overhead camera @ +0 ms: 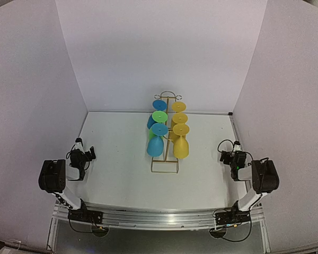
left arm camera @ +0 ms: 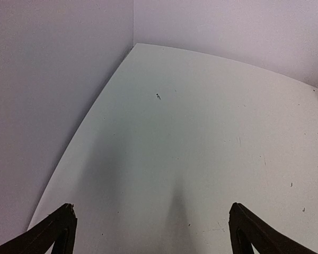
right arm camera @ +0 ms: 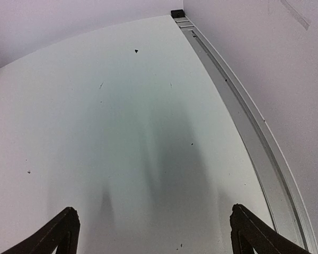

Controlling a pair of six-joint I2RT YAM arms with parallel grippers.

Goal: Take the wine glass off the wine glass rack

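The gold wire wine glass rack [overhead camera: 165, 164] stands at the middle of the white table in the top view. Wine glasses hang upside down on both sides: blue ones [overhead camera: 156, 143] and a green one [overhead camera: 159, 117] on the left, yellow ones [overhead camera: 180, 144] on the right. My left gripper [overhead camera: 87, 153] rests open near the table's left side, far from the rack. My right gripper [overhead camera: 227, 156] stays open near the right side, also well apart from it. Both wrist views show only bare table between wide-spread fingertips [left arm camera: 61, 230] [right arm camera: 63, 230]; the rack and glasses are out of those views.
White walls enclose the table on the left, back and right. A metal rail [right arm camera: 254, 132] runs along the table's right edge, ending at a small black corner piece [right arm camera: 177, 13]. An aluminium bar [overhead camera: 159, 214] holds both arm bases at the near edge.
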